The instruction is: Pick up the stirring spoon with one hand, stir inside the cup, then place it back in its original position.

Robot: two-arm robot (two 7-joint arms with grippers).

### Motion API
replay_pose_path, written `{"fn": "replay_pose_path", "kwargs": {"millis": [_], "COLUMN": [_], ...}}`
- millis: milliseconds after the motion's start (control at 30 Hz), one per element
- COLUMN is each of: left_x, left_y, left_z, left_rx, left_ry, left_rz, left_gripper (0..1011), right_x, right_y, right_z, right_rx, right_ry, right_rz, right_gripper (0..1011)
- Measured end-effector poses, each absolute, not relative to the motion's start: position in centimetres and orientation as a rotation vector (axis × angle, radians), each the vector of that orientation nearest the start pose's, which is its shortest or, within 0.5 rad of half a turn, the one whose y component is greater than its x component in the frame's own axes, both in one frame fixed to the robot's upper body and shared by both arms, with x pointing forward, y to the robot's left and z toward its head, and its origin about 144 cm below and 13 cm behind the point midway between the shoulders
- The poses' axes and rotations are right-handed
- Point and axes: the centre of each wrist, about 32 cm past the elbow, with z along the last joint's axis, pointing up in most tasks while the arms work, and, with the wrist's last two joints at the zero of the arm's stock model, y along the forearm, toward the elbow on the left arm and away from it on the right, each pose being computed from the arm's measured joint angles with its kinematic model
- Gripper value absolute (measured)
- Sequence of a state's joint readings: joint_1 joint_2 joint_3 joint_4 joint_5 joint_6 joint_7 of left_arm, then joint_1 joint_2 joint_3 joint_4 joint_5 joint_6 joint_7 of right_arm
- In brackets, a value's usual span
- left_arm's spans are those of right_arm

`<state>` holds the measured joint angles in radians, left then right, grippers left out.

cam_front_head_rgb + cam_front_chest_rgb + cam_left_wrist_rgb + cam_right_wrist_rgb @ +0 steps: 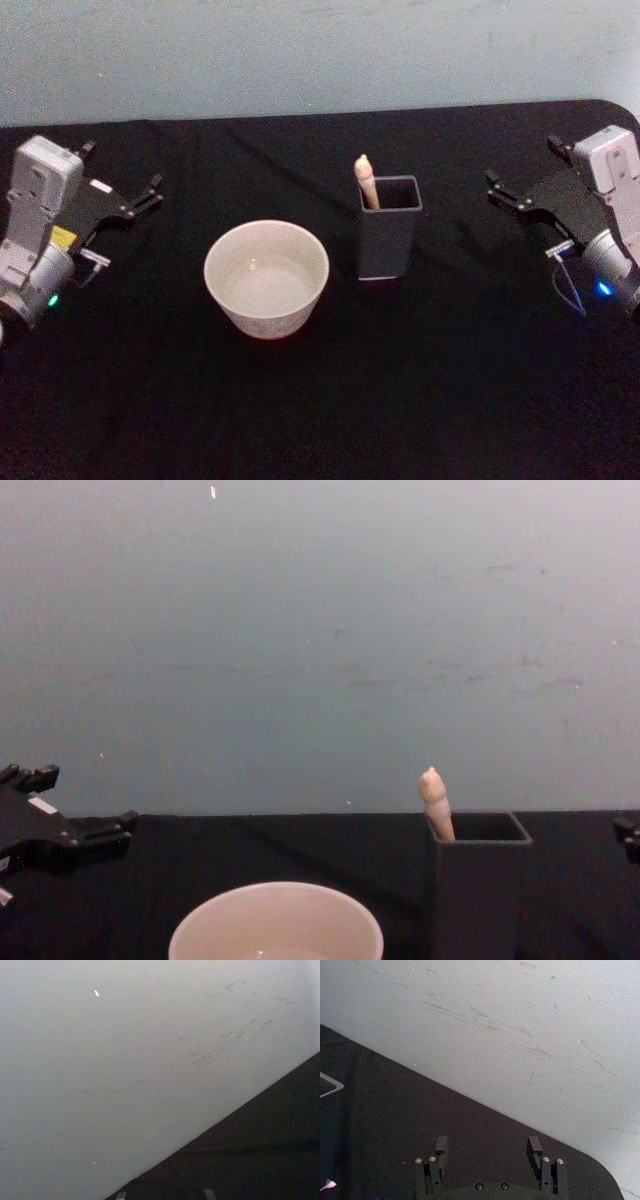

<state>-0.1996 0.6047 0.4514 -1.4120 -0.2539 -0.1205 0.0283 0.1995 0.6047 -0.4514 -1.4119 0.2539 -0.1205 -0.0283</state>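
The stirring spoon (pixel 367 182) stands in a dark grey square holder (pixel 390 240), with its cream handle and animal-head knob sticking up above the rim; its shaft and bowl are hidden inside. In the chest view the spoon (pixel 434 800) leans at the left corner of the holder (pixel 478 880). The wide cream-white cup (pixel 250 318) sits just left of the holder, and its rim (pixel 276 892) shows low in the chest view. My left gripper (pixel 122 168) rests open at the far left. My right gripper (pixel 522 162) rests open at the far right, its fingers (pixel 441 1145) spread with nothing between them.
A black cloth covers the table (pixel 450 380), which ends at a pale wall (pixel 320 630) behind. There is free cloth between each gripper and the two vessels. My left gripper (pixel 80 800) shows at the chest view's left edge.
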Motion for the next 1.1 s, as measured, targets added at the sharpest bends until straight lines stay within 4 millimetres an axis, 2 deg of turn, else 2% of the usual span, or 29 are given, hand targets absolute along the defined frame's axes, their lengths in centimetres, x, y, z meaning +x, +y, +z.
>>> {"fn": "replay_pose_path", "kwargs": {"millis": [1100], "left_x": [48.86], "left_y": [30.97], "left_z": [113.98], "left_rx": [0.305], "left_ry": [-0.285], "left_rz": [1.248], "left_gripper": [1001], "right_x": [48.86], "right_y": [-30.97], "right_z": [113.98], "right_rx": [-0.304], "right_ry": [-0.285], "right_rz": [-1.248], "right_gripper": [1002]}}
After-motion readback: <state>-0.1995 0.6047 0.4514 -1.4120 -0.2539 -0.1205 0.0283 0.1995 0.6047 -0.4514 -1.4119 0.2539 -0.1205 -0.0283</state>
